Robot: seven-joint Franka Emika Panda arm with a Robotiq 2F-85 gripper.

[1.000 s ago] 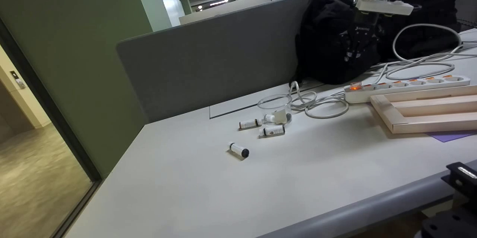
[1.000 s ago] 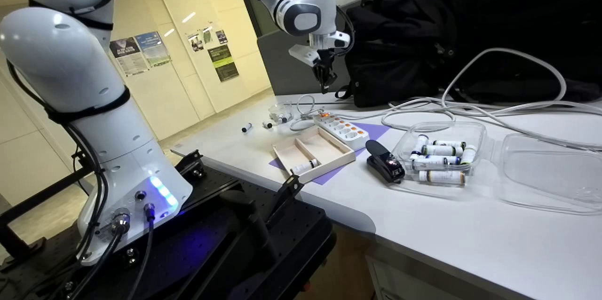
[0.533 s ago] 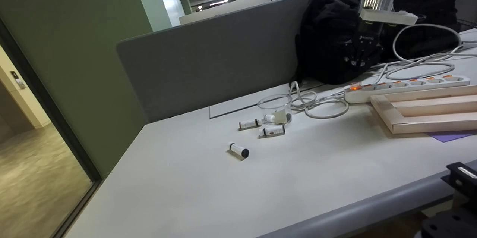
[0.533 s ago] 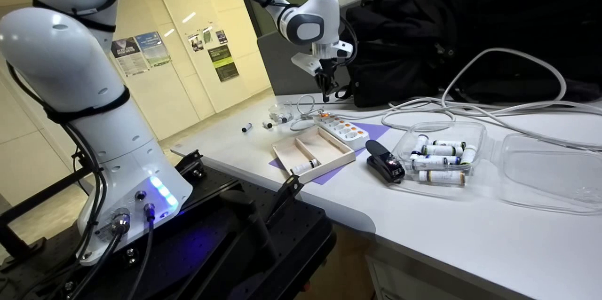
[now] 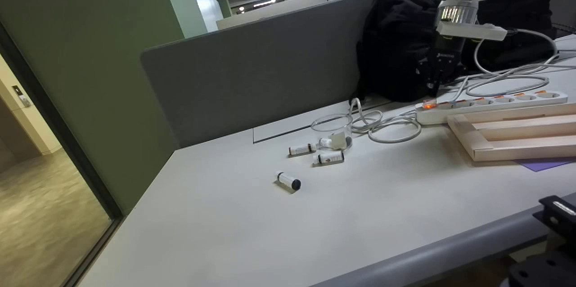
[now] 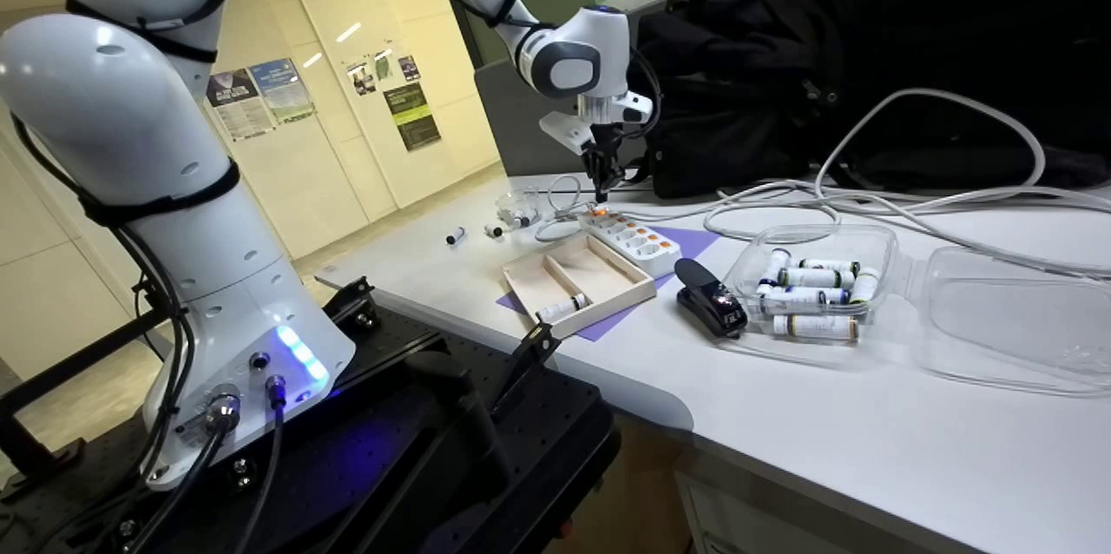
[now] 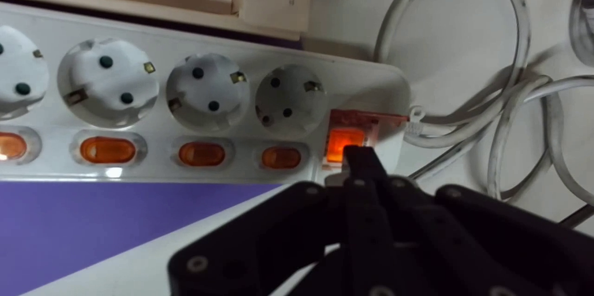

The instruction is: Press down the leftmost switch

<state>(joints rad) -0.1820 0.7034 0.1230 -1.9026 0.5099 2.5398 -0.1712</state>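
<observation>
The leftmost switch is the orange-red end switch, lit, at the cable end of the white power strip. It shows in the wrist view (image 7: 341,140) and in both exterior views (image 5: 429,104) (image 6: 599,212), with a clear reddish cover frame around it. The power strip (image 7: 366,73) lies flat on the table. My gripper (image 7: 365,153) is shut and empty, pointing down. In the wrist view its fingertips overlap the lower right part of the switch. In both exterior views the gripper (image 5: 433,91) (image 6: 601,196) is just above the switch; I cannot tell whether it touches.
A wooden divided tray (image 6: 599,272) lies beside the strip. White cables (image 5: 396,132) coil at its end. A clear cup (image 5: 330,125) and small bottles (image 5: 330,157) lie nearby. A black backpack (image 5: 396,53) stands close behind the gripper. A purple sheet (image 7: 116,222) lies under the strip.
My gripper has moved down and a little toward the strip, from well above it to just over the lit end switch. It has stayed shut. The objects on the table have not moved.
</observation>
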